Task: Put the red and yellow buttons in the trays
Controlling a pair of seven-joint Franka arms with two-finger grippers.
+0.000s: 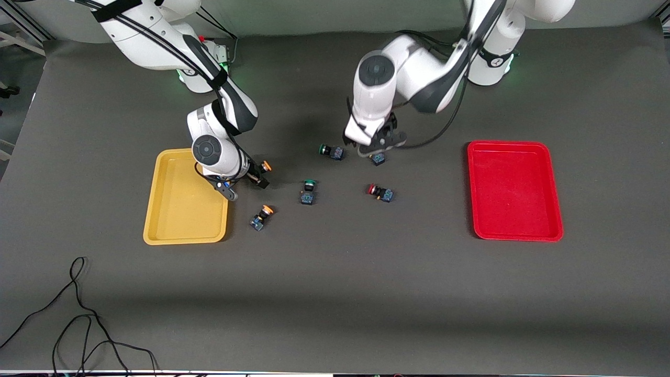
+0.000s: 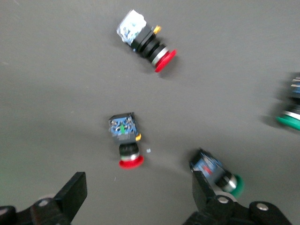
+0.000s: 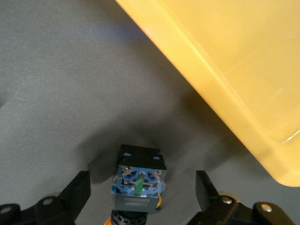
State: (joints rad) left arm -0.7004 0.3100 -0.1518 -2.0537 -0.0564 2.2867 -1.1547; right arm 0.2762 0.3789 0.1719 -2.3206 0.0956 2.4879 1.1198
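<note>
Right wrist view showed my right claw (image 3: 140,197) spread around an orange-capped black-and-blue push-button (image 3: 138,183) beside the yellow plastic tray (image 3: 225,65); my left claw (image 2: 140,197) hung spread over a red-capped button (image 2: 125,140).

surface: dark grey table cover (image 1: 335,293) | loose black cable (image 1: 78,319) near front edge | light: even

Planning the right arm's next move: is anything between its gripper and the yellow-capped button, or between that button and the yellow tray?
Nothing visible. The right gripper is open, with the yellow-capped button between its fingers, untouched. Only bare table lies between that button and the yellow tray beside it.
</note>
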